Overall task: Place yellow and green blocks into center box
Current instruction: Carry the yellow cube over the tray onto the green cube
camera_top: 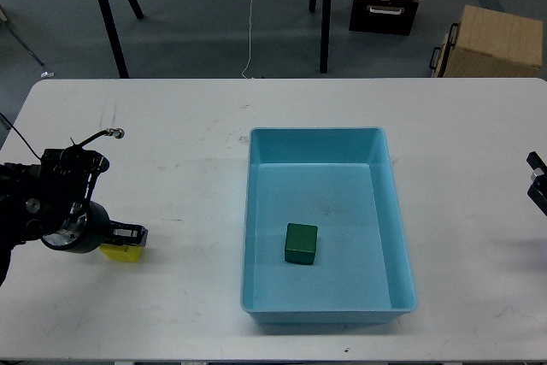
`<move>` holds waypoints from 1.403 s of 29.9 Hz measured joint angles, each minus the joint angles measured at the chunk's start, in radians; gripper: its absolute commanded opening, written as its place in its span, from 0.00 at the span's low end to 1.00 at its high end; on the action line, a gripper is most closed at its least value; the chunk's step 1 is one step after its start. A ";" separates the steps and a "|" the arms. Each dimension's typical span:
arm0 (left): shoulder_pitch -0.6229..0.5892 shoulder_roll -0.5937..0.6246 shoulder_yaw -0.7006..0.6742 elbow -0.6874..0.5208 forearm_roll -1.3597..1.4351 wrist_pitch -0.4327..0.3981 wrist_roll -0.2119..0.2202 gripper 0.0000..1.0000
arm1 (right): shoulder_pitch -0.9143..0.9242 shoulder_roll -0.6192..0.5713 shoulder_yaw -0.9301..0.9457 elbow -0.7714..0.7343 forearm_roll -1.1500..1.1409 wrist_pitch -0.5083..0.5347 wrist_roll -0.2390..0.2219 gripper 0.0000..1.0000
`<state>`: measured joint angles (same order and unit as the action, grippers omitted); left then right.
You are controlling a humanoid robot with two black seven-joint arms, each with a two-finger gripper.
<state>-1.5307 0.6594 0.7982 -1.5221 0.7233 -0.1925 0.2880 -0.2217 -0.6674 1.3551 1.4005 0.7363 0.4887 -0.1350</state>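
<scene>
A white desk [171, 160] fills most of the frame, with grey floor, black stand legs and a brown cardboard box [494, 42] along the top edge.

The light-blue tray [398, 237] sits a little right of centre, its long side running up and down the frame. The green block [301, 244] lies flat on the tray floor in the lower left part of it, apart from the walls.

The left arm comes in from the left edge at mid-height. Its left claw [126, 237] is at the lower left of the frame, down at desk level, with the yellow block [120, 252] right at its tip. The block rests on the desk well to the left of the tray, and only its lower part shows beneath the dark fingers. The claw looks set around the block, but the fingers are too dark and small to tell apart, so I cannot tell whether it is clenched on it or released.

At the right edge, at mid-height, only a small dark piece of the right claw [538, 181] shows; I cannot tell its state either.
</scene>
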 measured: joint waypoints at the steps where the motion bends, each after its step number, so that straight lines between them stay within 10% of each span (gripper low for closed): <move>1: -0.050 0.000 -0.001 -0.006 -0.006 0.000 -0.008 0.00 | -0.001 0.000 0.000 0.000 0.000 0.000 0.000 1.00; 10: -0.462 -0.226 0.002 -0.027 -0.185 -0.081 -0.097 0.00 | -0.003 -0.002 0.003 0.005 0.000 0.000 0.000 1.00; 23: -0.467 -0.652 0.031 0.038 -0.201 -0.088 -0.149 0.00 | -0.017 -0.001 0.059 -0.002 0.000 0.000 0.000 1.00; 33: -0.375 -0.659 0.029 0.093 -0.200 -0.090 -0.174 0.75 | -0.021 -0.001 0.067 -0.005 0.000 0.000 0.000 1.00; 42: -0.370 -0.659 0.027 0.112 -0.203 -0.093 -0.175 0.90 | -0.025 -0.002 0.068 -0.005 0.000 0.000 0.000 1.00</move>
<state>-1.9007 0.0000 0.8257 -1.4104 0.5200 -0.2860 0.1126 -0.2464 -0.6699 1.4234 1.3959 0.7363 0.4887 -0.1350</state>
